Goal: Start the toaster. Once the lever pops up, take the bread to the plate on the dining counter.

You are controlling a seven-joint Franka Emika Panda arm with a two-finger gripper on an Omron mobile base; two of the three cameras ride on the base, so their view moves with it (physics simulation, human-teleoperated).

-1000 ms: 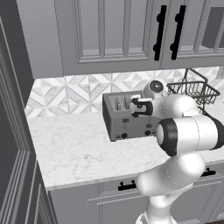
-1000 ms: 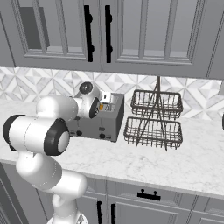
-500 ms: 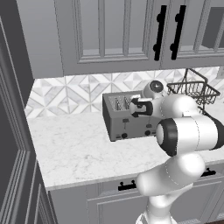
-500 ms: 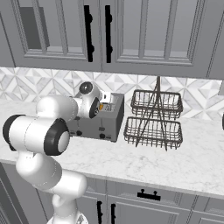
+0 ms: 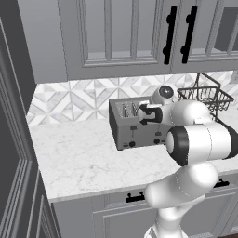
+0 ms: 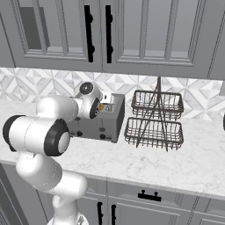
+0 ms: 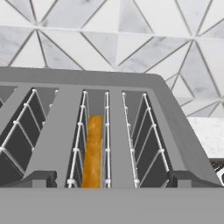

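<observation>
The grey toaster (image 5: 132, 134) (image 6: 104, 126) stands on the marble worktop against the tiled wall. My gripper (image 5: 142, 114) (image 6: 101, 108) hovers just over its top, open, with nothing between its fingers. In the hand view I look down into the toaster (image 7: 65, 81) slots. The bread (image 7: 93, 151) sits low and edge-on in the slot second from the right, golden-tan. My gripper (image 7: 113, 179) straddles that slot, one fingertip on either side of it and apart from the bread. The plate and the dining counter are out of view.
A two-tier dark wire basket rack (image 6: 154, 121) (image 5: 207, 95) stands right of the toaster. Grey wall cabinets (image 6: 105, 30) hang overhead. A tall dark panel (image 5: 14, 139) bounds the worktop's left end. Bare marble (image 5: 74, 158) lies left of and in front of the toaster.
</observation>
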